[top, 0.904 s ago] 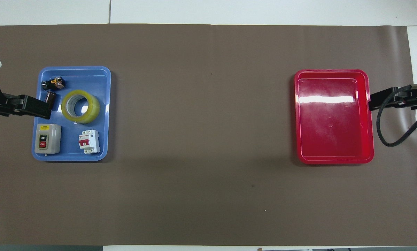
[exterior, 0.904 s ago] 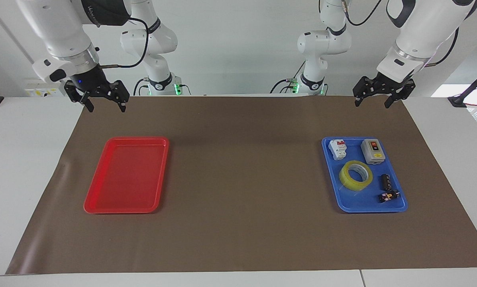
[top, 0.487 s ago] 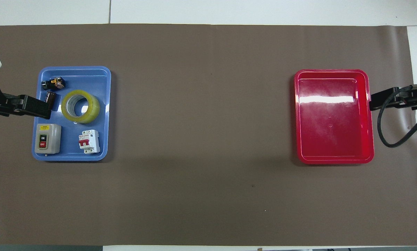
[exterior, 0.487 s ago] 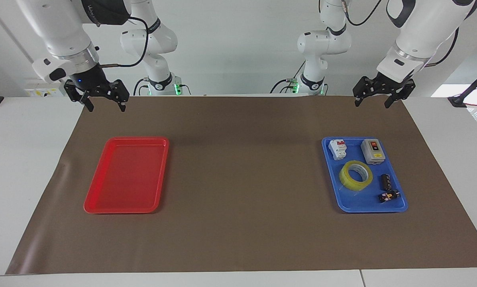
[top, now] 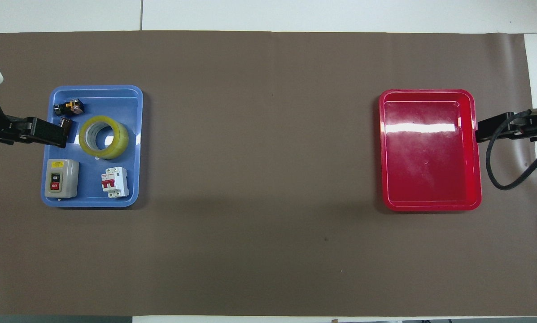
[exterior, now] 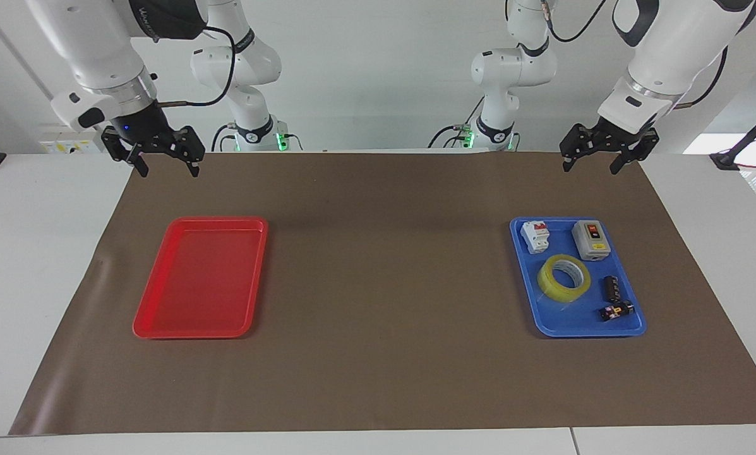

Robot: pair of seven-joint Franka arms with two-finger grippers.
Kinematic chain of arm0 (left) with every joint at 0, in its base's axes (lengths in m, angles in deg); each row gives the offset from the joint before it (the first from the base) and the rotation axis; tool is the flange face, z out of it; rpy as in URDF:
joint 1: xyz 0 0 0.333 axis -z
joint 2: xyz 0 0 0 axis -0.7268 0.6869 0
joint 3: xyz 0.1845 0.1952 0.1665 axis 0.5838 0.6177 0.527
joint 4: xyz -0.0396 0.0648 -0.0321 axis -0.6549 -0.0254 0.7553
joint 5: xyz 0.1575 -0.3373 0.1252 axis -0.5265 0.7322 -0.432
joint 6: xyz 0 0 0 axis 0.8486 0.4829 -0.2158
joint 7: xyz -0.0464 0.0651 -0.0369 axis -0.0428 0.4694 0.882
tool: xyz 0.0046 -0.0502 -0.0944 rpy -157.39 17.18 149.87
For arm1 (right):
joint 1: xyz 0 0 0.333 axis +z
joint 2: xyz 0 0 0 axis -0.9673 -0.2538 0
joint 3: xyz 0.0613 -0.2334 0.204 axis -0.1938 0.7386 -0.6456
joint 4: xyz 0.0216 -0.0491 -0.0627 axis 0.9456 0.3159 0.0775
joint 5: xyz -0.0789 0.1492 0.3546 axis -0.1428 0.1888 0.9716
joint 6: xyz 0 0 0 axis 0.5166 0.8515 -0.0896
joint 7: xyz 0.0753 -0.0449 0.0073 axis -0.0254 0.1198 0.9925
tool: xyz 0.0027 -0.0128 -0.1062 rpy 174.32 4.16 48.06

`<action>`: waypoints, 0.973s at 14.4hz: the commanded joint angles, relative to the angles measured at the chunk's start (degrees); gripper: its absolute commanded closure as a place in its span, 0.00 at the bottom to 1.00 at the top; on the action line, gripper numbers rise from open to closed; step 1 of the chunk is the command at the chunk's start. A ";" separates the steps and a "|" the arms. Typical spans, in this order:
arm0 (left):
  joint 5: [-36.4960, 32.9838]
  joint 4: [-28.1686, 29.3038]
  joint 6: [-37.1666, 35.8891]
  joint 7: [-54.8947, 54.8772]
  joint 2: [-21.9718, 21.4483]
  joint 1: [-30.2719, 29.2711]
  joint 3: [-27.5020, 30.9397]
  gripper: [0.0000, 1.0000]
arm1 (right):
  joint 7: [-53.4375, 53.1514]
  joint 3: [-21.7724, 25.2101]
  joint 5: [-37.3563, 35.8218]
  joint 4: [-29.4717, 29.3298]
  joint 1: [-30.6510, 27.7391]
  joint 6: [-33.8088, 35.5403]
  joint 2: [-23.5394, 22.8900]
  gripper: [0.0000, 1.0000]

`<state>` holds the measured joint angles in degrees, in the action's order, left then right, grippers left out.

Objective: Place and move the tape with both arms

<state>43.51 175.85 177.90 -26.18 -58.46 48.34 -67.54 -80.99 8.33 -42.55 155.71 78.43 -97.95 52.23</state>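
Tape lies flat in the blue tray, about in the middle of it, with its hole facing up. This tray stands on the brown mat at the left arm's end of the table. In the same tray, nearer to the robots than the tape, there are a white breaker with red levers and a grey switch box. Two small dark parts lie in the tray as well, one just beside the tape and the other farther from the robots. Nothing touches the tape from above.

The left gripper hangs in the air high over the blue tray's outer side, above the table and well apart from the tape. Its jaws stand wide and hold nothing. In the overhead view a part of this gripper covers the tray's outer rim, but the facing view shows it is raised high.

The red tray stands on the mat at the right arm's end of the table. The right gripper hangs high by the red tray's outer side, not touching the red tray. Its jaws are also wide, with nothing between them.
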 commanded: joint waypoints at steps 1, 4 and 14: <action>-0.13 1.16 6.33 -0.14 3.94 -0.76 0.52 0.00 | 1.00 -0.13 0.05 1.55 -0.58 -0.66 1.25 0.00; -0.22 4.75 15.28 -0.49 8.86 -5.32 0.44 0.00 | 1.00 -0.04 0.13 1.55 -0.49 -0.66 1.25 0.00; -0.22 16.90 37.64 1.69 17.40 -9.02 0.52 0.30 | 1.09 -0.04 0.14 1.55 -0.58 -0.74 1.25 0.00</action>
<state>43.47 191.83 213.79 -26.02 -41.62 39.38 -66.95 -80.99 8.36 -42.55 155.73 78.41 -97.95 52.24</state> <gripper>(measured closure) 0.194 0.000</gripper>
